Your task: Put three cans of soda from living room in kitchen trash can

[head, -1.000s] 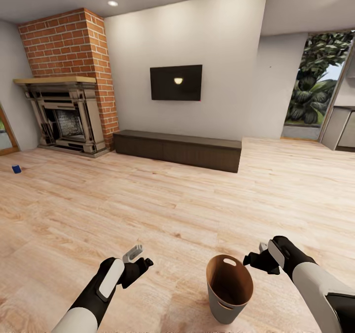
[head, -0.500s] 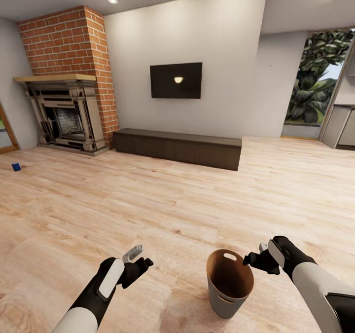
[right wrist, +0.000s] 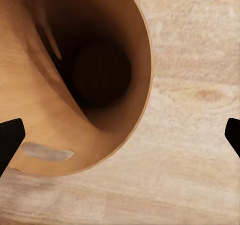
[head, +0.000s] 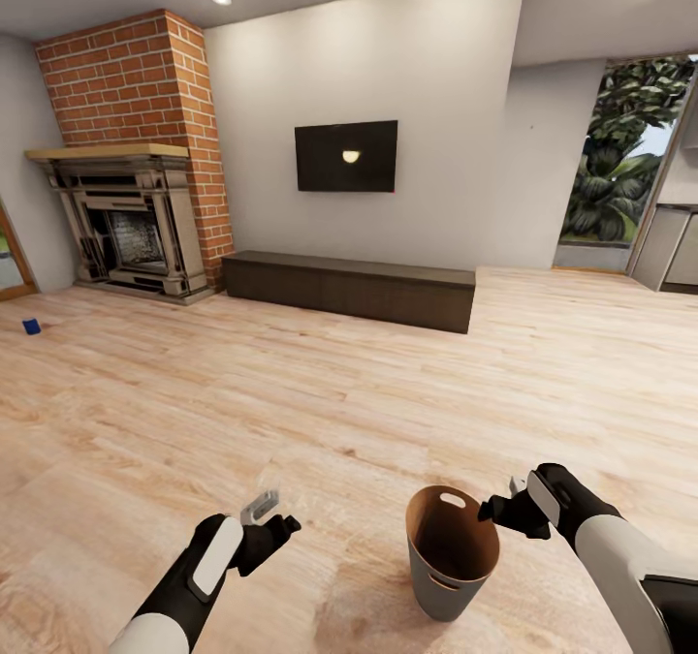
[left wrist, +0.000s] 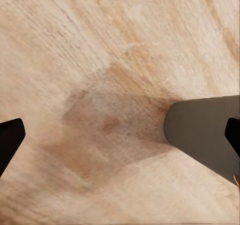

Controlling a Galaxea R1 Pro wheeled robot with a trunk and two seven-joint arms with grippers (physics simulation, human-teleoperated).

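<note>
Near floor, centre: tash can (head: 452, 562), round, tapered, dark grey outside, wood-brown inside, upright, oval handle slot by the rim; its inside (right wrist: 75, 80) holds no can.

Right gripper (head: 496, 510): just beside the bin's rim, fingers spread wide apart, empty (the dark fingertips (right wrist: 10, 140) sit at opposite edges of the right wrist view).

Left gripper (head: 276, 518): near the bin, over bare light wood floor (head: 349, 392), fingers apart, empty; the bin's grey wall (left wrist: 200, 130) shows past one finger.

Far left floor: blue soda can (head: 31, 326), upright, well apart from bin and grippers, near the fireplace (head: 126, 223).

Back wall: red-brick chimney (head: 136, 82); black TV (head: 346, 156); long low dark cabinet (head: 349, 291) beneath it.

Far right: tall window (head: 620, 165) with green leaves; grey base units (head: 674, 252).
</note>
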